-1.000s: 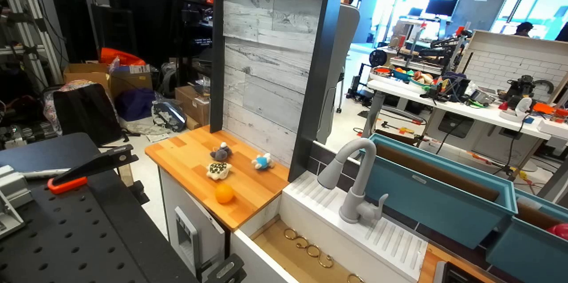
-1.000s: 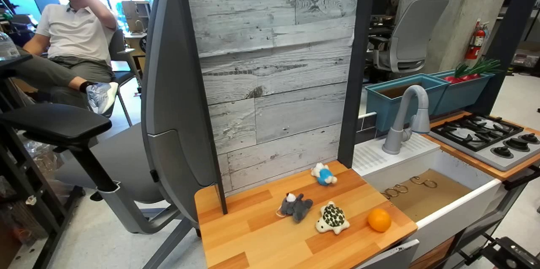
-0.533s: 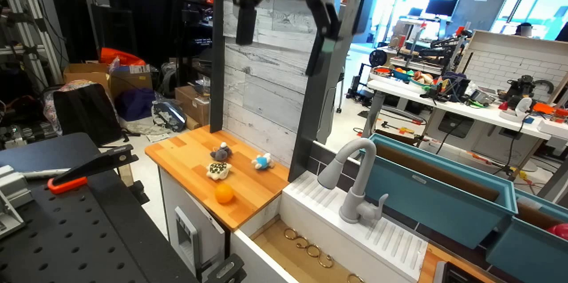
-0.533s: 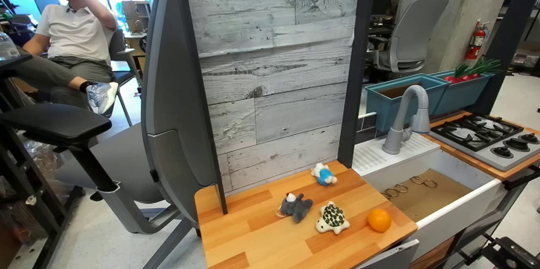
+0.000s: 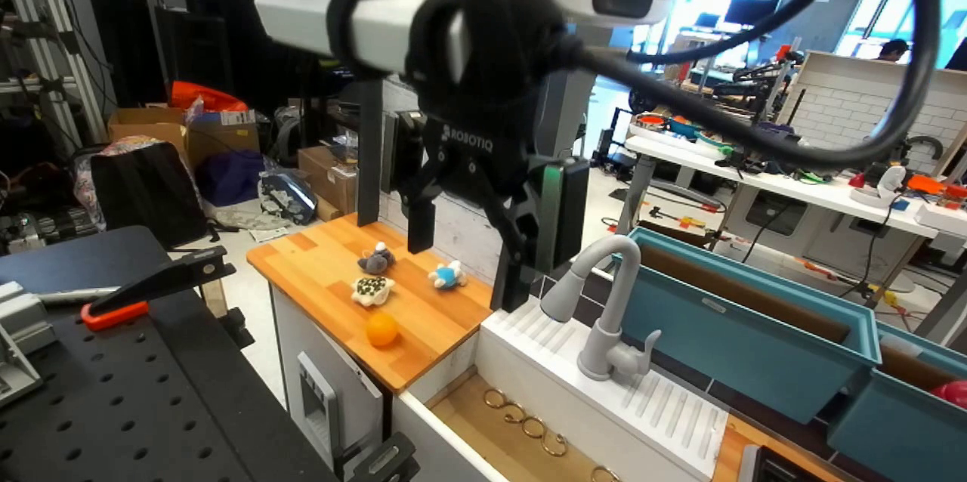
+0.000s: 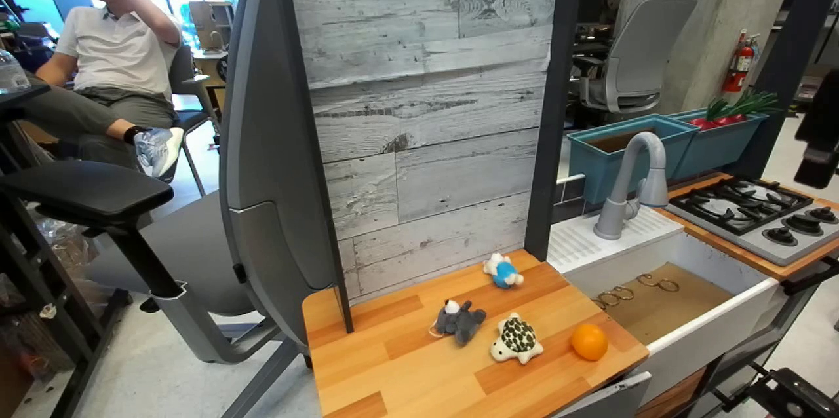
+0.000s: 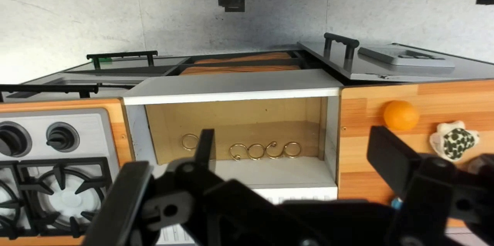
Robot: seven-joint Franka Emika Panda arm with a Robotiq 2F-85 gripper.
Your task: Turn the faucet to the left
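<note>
The faucet is a grey gooseneck spout on a round base, standing on the white ribbed ledge behind the sink. It shows in both exterior views (image 5: 618, 301) (image 6: 623, 175). Its head arches over toward the sink basin, and a small side lever sits low on it. In the wrist view it is hidden behind the gripper. My gripper (image 5: 467, 267) is open and empty, fingers pointing down. It appears up and left of the spout in that exterior view, apart from it. Only a black part of it shows at the right edge of an exterior view (image 6: 816, 143). The wrist view shows wide-apart fingers (image 7: 292, 132).
The sink (image 5: 521, 361) holds gold rings. A wooden counter (image 6: 406, 365) bears an orange (image 6: 589, 342), a toy turtle (image 6: 516, 338) and other plush toys. A stove (image 6: 754, 215) is beside the sink. Teal planters (image 5: 725, 323) and a tall panel (image 6: 432, 110) stand behind.
My gripper came down from above into an exterior view, where it did not show one second ago. A black part of it now shows at an exterior view's right edge. The faucet has not moved.
</note>
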